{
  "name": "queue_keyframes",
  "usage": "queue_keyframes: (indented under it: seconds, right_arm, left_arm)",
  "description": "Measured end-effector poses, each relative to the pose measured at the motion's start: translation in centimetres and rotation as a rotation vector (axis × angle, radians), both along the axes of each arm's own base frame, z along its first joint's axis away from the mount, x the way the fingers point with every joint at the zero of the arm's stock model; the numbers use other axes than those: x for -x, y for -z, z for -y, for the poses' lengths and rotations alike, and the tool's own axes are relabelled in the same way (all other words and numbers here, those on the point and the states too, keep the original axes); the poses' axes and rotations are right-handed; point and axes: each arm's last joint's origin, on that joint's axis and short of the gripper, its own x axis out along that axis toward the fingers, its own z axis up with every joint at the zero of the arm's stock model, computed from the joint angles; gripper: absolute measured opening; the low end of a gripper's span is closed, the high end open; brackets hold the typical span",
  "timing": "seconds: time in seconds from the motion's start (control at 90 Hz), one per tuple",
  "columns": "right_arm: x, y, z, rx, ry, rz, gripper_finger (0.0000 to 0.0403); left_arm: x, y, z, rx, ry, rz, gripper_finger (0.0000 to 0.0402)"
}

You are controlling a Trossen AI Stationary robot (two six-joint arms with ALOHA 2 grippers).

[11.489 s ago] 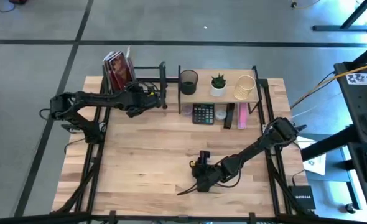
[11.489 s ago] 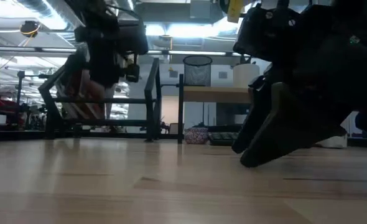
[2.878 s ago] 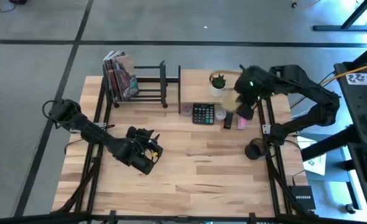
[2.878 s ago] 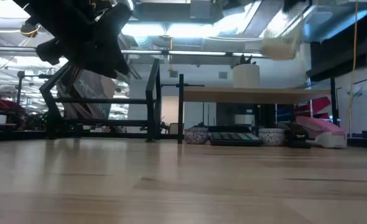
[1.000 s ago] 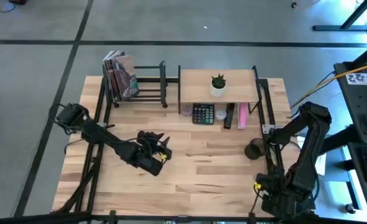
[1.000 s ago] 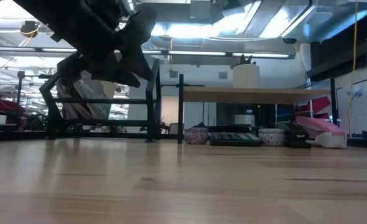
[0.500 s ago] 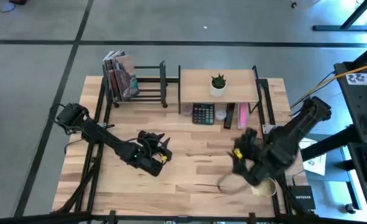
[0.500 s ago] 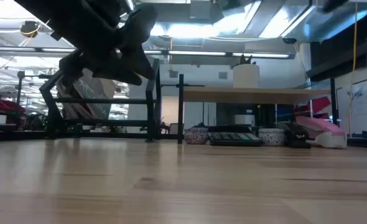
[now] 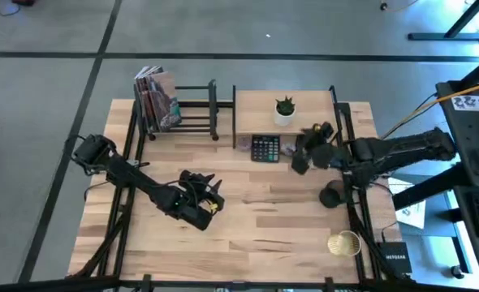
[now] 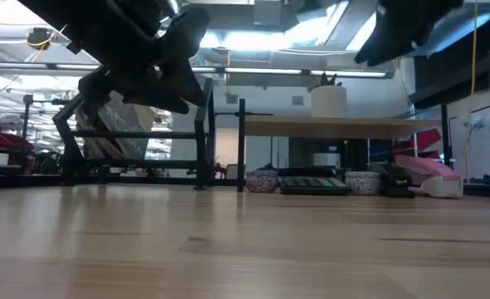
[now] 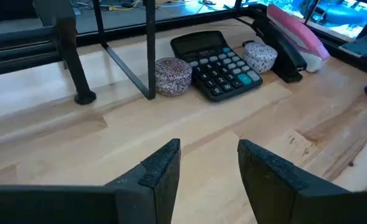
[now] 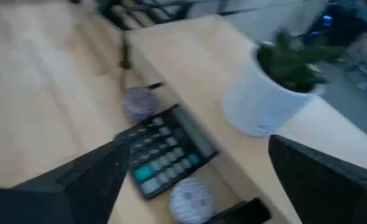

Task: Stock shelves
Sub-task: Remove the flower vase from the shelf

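The light-wood shelf stands at the table's far side with a potted plant on its board. A calculator, two small patterned jars and a pink stapler lie beneath it. To its left, the black book rack holds books at its left end. My right gripper hovers open above the shelf's front right part, with nothing between its fingers. My left gripper is open over the table's middle left, also with nothing in it.
A black mesh cup stands on the table near the right edge. A gold wire cup sits at the near right corner. Bare tabletop lies in front of the shelves between the two arms.
My right gripper has swung from the table's near right corner toward the far edge and up, and now hovers at the wood shelf. The gold wire cup shows free on the table where that arm was.
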Motion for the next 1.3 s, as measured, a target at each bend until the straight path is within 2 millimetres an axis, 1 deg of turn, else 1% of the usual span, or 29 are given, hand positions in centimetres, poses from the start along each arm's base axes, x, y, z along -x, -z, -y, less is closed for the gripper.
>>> queue_keyframes:
  seconds: [0.1, 0.278, 0.467, 0.6, 0.744, 0.922, 1.133, 1.3]
  right_arm:
    - [-0.2, 1.5, 1.2, 0.01, 0.05, 0.022, 0.0397]
    - [-0.8, 3.7, 3.8, 0.044, 0.08, 0.062, 0.0396]
    - [-0.3, 4.6, 7.3, 0.022, 0.121, 0.167, 0.0397]
    - [0.4, 5.1, 9.1, -0.007, 0.141, 0.213, 0.0397]
    - [0.5, 5.3, 9.8, -0.055, 0.053, 0.279, 0.0397]
    - [0.6, 5.8, 10.2, -0.027, 0.028, 0.265, 0.0397]
    - [-0.5, 6.5, 11.0, 0.038, -0.007, 0.225, 0.0397]
    - [-1.3, 7.5, 11.7, 0.034, -0.023, 0.214, 0.0397]
  left_arm:
    - [0.0, 0.0, 0.0, 0.0, 0.0, 0.0, 0.0143]
    - [0.0, 0.0, 0.0, 0.0, -0.001, 0.0, 0.0143]
    - [0.0, 0.0, 0.0, 0.007, -0.002, 0.005, 0.0143]
    - [0.0, 0.0, 0.0, 0.008, -0.001, 0.004, 0.0143]
    - [0.0, 0.0, 0.0, 0.008, -0.001, 0.004, 0.0143]
    - [0.0, 0.0, 0.0, 0.006, -0.001, 0.002, 0.0143]
    - [0.0, 0.0, 0.0, 0.005, -0.003, 0.005, 0.0143]
    - [0.0, 0.0, 0.0, 0.006, -0.003, 0.006, 0.0143]
